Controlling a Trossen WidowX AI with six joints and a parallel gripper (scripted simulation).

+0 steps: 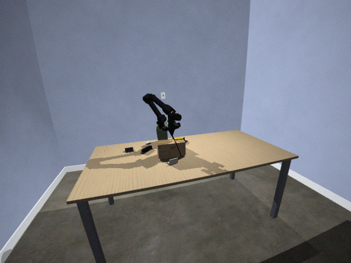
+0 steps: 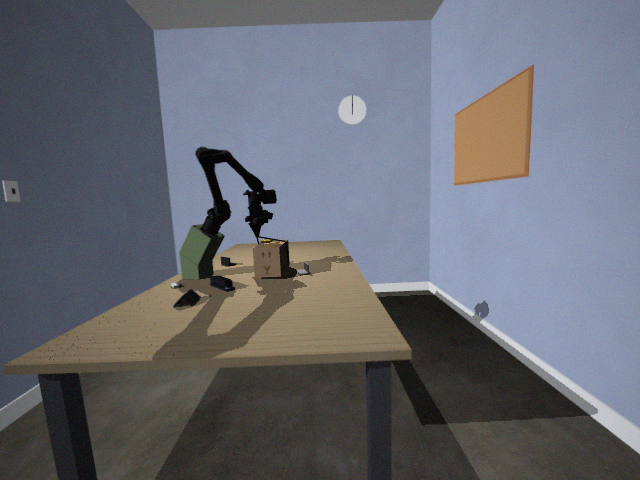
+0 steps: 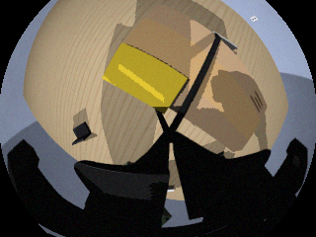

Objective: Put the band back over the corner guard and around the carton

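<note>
Table: your pale wood table (image 1: 127,181) (image 2: 310,330) (image 3: 54,74) has its near end facing the exterior camera, so I'm going near to far from there.
Black wedge: the nearest loose item (image 1: 129,149) (image 2: 187,299), sitting well apart from the carton.
Long black thing: a bit farther in (image 1: 146,149) (image 2: 222,283), lying between the wedge and the carton. Can't tell you what it is, too dark.
White bit: tiny one (image 1: 148,143) (image 2: 175,285), over by the arm's side of the table.
Green base: your black arm (image 1: 164,107) (image 2: 240,169) stands on this (image 1: 162,134) (image 2: 199,255) and reaches over toward the carton.
Carton: upright on the table (image 1: 170,149) (image 2: 267,259) (image 3: 234,104), marks on the end face.
Grey bracket: on the table (image 1: 173,160) (image 2: 306,268) (image 3: 226,40), just beside the carton on the side away from the base.
Gripper: yours (image 1: 171,133) (image 2: 257,238) (image 3: 170,133) is closed on the black band, pointing down at the carton's base-side edge.
Band: it (image 1: 176,144) (image 2: 272,239) (image 3: 196,83) slants over the carton top and down the bracket side. Not on the guard, just beside its end.
Guard: the yellow piece (image 1: 178,138) (image 2: 265,240) (image 3: 153,74), along the carton's base-side top edge.
Clock: round white one (image 2: 352,109) on your far wall.
</note>
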